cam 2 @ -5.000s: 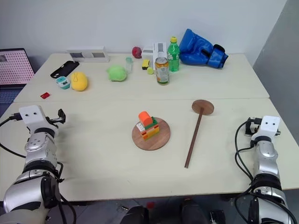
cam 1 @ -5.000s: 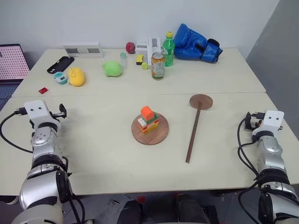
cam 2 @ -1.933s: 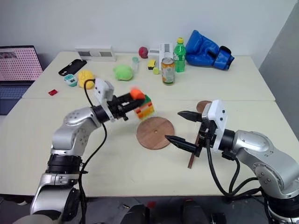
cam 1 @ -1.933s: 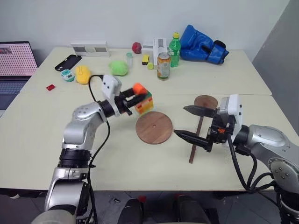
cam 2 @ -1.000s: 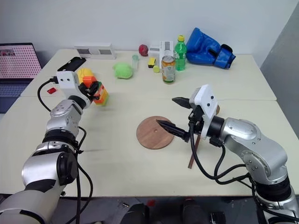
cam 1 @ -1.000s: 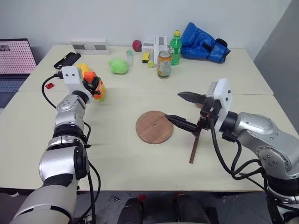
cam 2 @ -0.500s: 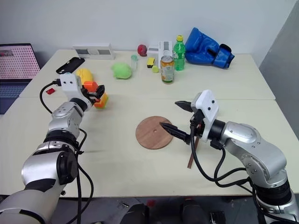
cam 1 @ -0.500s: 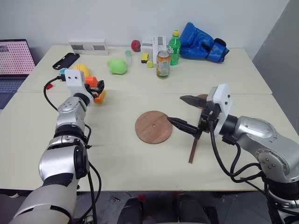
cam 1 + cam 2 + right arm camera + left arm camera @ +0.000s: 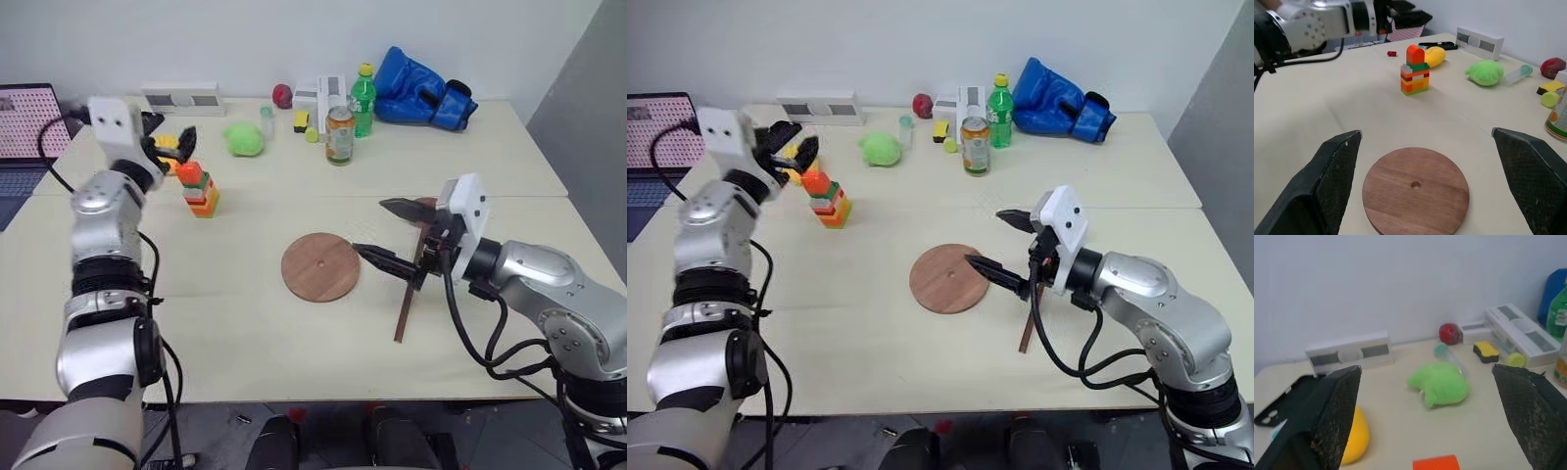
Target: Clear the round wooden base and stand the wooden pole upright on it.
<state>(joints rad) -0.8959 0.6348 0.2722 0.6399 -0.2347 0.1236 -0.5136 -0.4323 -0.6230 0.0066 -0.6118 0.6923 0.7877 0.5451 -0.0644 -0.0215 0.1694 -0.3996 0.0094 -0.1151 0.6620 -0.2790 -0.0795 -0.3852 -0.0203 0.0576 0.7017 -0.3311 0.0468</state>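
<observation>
Left gripper (image 9: 168, 139) is up above the table's far left, fingers spread wide and empty, and the stack of coloured toy bricks (image 9: 198, 189) stands upright on the table (image 9: 245, 333) just beside and below it. Right gripper (image 9: 388, 235) hangs with its jaws fully apart, holding nothing, between the round wooden base (image 9: 320, 266) and the wooden pole (image 9: 408, 299). The base lies bare, centre hole showing, mid-table. The pole lies flat to its right, its disc end hidden behind the gripper. At the back, a green bottle (image 9: 362, 98) and a can (image 9: 339, 136) stand upright; their contents can't be made out. The left wrist view picks out a green plush toy (image 9: 1441, 384), a red ball (image 9: 1449, 332) and a yellow toy (image 9: 1357, 435); the right wrist view looks straight over the empty base at the brick stack.
</observation>
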